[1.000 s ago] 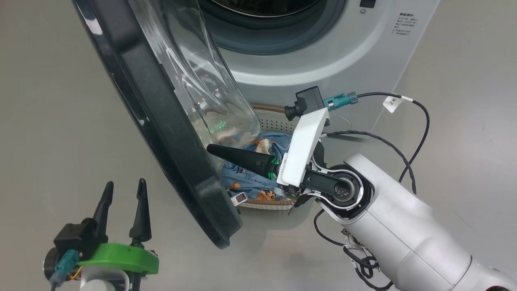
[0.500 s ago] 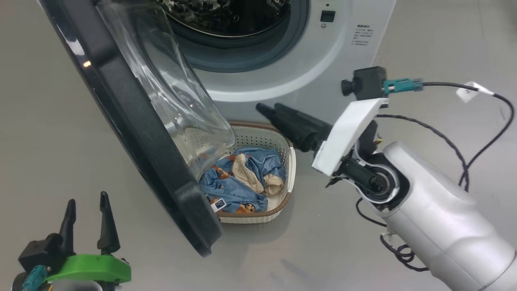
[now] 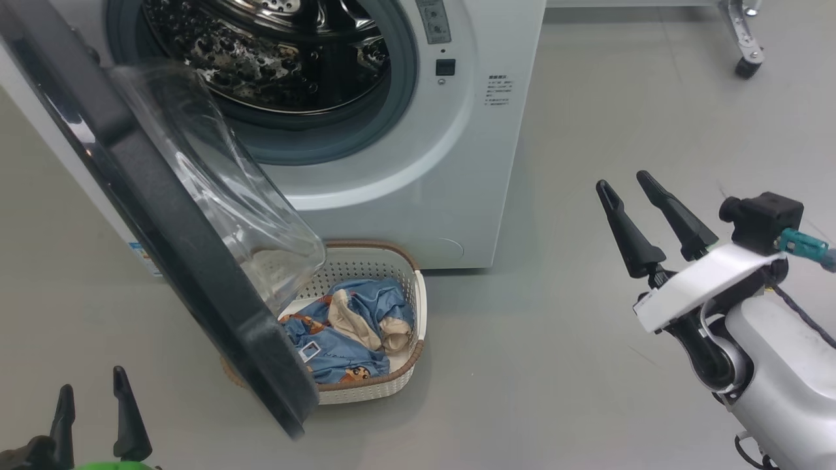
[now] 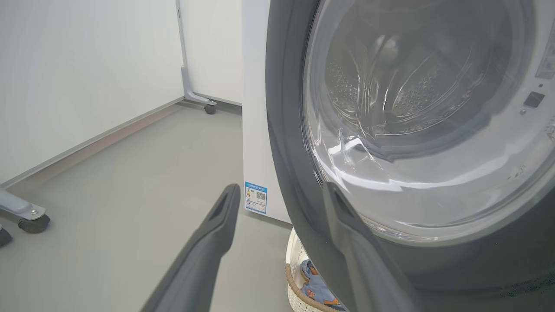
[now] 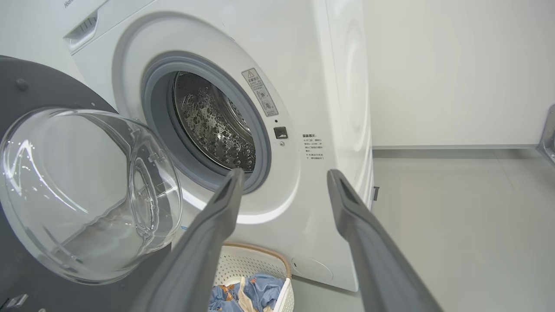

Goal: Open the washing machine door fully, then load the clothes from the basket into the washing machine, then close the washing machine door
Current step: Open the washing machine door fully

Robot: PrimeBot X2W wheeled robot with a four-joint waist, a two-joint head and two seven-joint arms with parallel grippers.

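The basket (image 3: 421,312) sits on the floor (image 3: 555,365) just before the washing machine (image 3: 470,183), the clothes (image 3: 356,316) in it; the washing machine door (image 3: 163,254) overhangs its left part.

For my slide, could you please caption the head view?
Washing machine door open, partly hiding the basket of clothes; right gripper open and empty, apart at right.

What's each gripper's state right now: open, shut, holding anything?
Left gripper: open, holding nothing.
Right gripper: open, holding nothing.
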